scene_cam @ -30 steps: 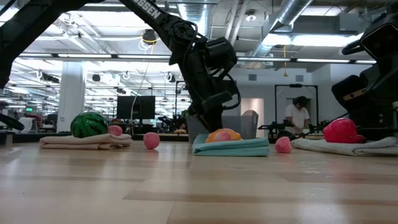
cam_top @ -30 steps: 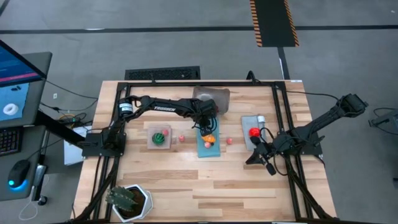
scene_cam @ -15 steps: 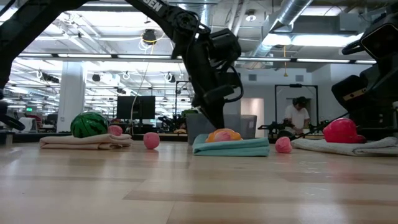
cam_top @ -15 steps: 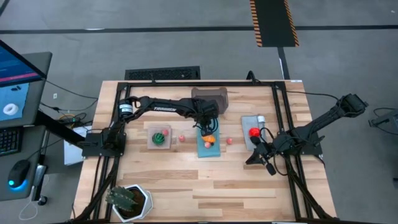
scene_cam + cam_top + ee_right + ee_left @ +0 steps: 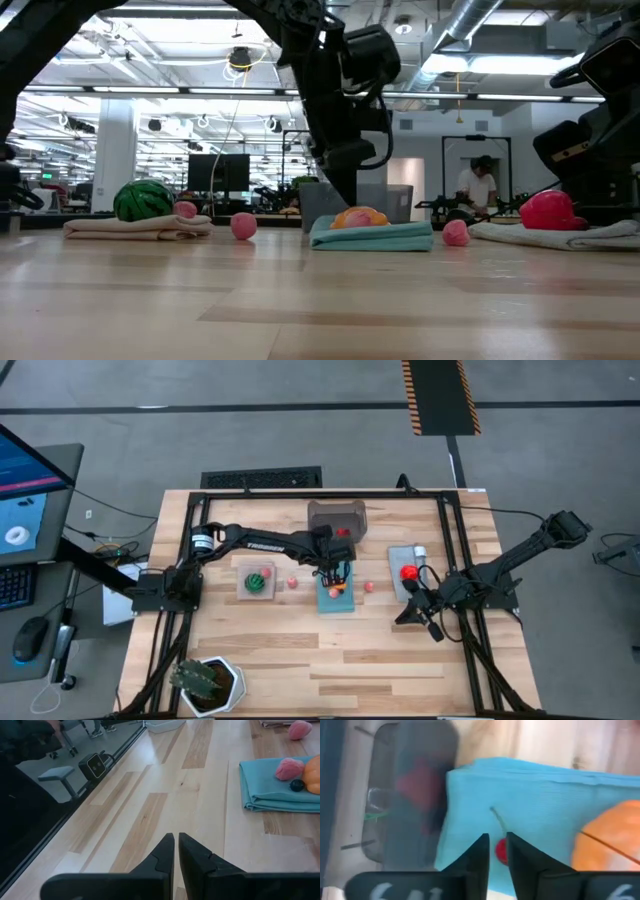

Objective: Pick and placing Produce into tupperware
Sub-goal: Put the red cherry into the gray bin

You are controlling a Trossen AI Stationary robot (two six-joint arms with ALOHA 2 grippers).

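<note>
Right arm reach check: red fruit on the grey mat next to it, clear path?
Probably yes. The red fruit lies uncovered on the grey mat, close beside the right end effector, which hovers at the table's right side with fingers nearly shut. Nothing stands between them; the left end effector works over the blue mat.

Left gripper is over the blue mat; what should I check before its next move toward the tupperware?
1. Left gripper above the blue mat: ok.
2. Small red piece actually held by it: cannot tell.
3. Tupperware upright just beyond the mat: ok.
4. Space in the tupperware, only one red item inside: ok.
5. Right gripper nearly shut, parked at the table's right side: ok.
</note>
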